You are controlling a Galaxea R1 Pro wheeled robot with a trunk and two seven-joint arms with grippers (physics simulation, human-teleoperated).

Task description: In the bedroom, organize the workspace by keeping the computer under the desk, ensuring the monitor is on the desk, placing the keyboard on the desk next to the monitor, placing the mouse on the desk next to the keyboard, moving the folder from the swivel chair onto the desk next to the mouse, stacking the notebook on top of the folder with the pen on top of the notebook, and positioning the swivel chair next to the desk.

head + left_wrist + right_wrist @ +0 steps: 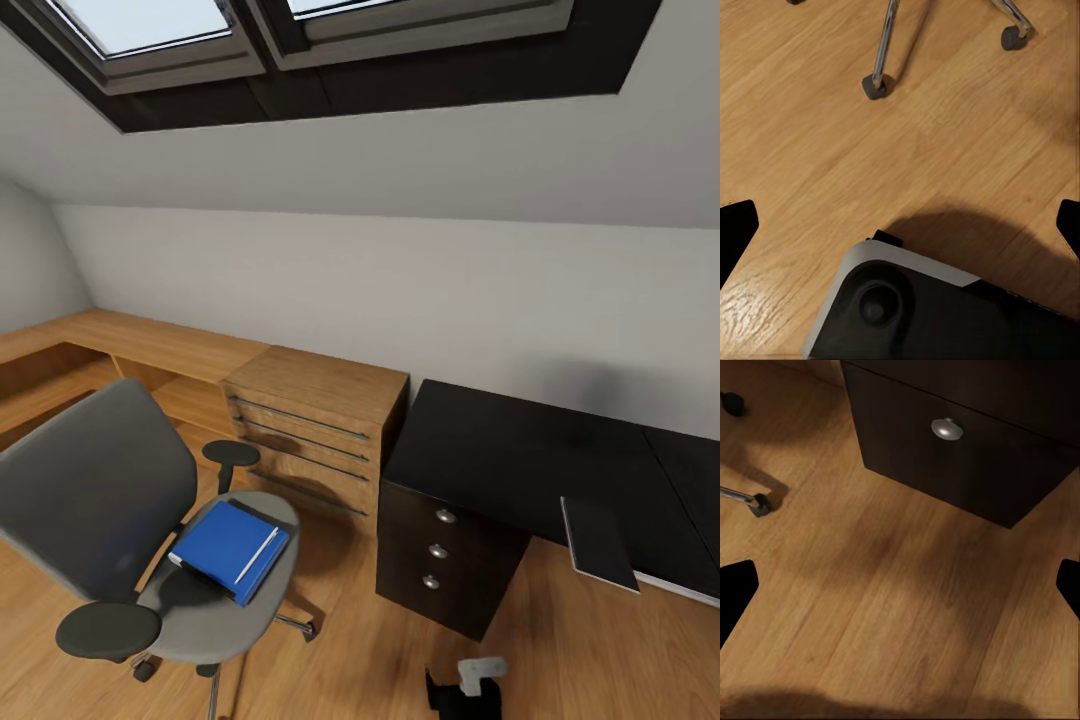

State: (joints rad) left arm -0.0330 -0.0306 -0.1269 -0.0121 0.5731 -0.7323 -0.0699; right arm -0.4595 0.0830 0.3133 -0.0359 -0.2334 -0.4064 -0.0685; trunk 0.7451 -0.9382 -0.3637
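Head view crops the desk (520,450) rightward — folder (228,548) on swivel chair (120,520); both fingers spread wide, empty.

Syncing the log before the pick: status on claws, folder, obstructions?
Both claws open, empty, over the wood floor. Folder on swivel chair seat, pen on top. Desk to the right; nothing blocking the folder.
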